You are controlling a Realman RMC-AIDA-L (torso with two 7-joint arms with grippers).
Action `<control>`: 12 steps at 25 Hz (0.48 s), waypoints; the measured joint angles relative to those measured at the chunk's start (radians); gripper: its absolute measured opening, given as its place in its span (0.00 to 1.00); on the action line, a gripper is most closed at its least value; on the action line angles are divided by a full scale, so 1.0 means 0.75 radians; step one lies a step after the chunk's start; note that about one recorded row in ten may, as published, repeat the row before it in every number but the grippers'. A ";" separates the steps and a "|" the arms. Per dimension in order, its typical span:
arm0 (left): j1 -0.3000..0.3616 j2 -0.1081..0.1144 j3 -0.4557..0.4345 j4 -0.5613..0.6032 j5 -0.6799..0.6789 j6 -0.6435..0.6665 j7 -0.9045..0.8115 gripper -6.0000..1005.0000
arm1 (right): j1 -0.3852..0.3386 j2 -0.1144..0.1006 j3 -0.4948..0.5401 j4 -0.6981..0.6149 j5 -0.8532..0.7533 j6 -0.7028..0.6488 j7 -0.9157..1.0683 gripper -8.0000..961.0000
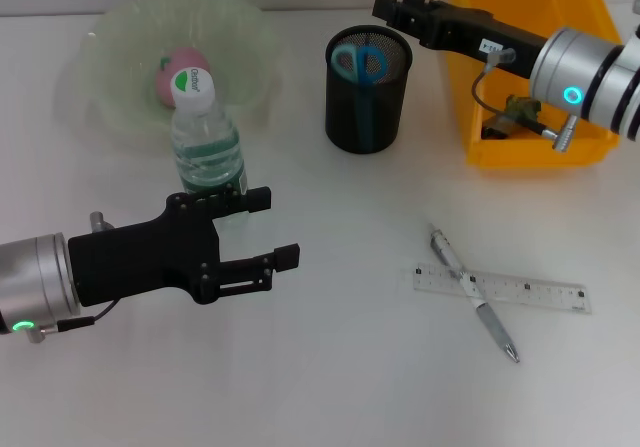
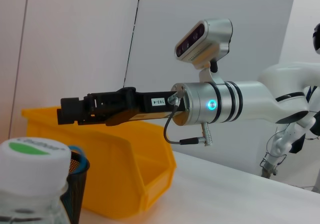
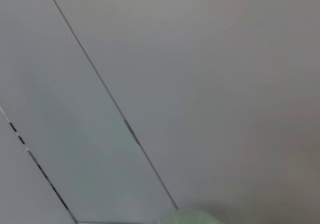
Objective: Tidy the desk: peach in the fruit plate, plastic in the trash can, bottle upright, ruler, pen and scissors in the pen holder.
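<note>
The clear bottle (image 1: 207,142) with a white and green cap stands upright in front of the green fruit plate (image 1: 110,97), which holds the pink peach (image 1: 172,75). My left gripper (image 1: 275,229) is open and empty, just in front of the bottle's base. The black mesh pen holder (image 1: 368,102) holds the blue scissors (image 1: 360,64). My right gripper (image 1: 392,9) hovers over the holder's far right rim; it also shows in the left wrist view (image 2: 70,111). The pen (image 1: 473,292) lies across the clear ruler (image 1: 530,292) on the desk at the front right.
A yellow bin (image 1: 480,87) stands right of the pen holder, under my right arm, with crumpled plastic (image 1: 515,112) inside. The left wrist view shows the bottle cap (image 2: 32,159), the holder's rim (image 2: 80,171) and the bin (image 2: 125,169).
</note>
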 joint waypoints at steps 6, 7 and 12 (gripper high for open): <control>0.006 0.000 0.000 0.000 0.000 0.017 -0.003 0.79 | -0.149 -0.011 0.003 -0.156 0.060 -0.272 0.037 0.62; 0.006 0.000 0.000 0.000 0.000 0.017 -0.003 0.79 | -0.149 -0.011 0.003 -0.156 0.060 -0.272 0.037 0.64; 0.014 0.000 0.000 -0.001 0.000 0.038 -0.004 0.79 | -0.338 -0.050 -0.008 -0.499 -0.102 -0.487 0.206 0.72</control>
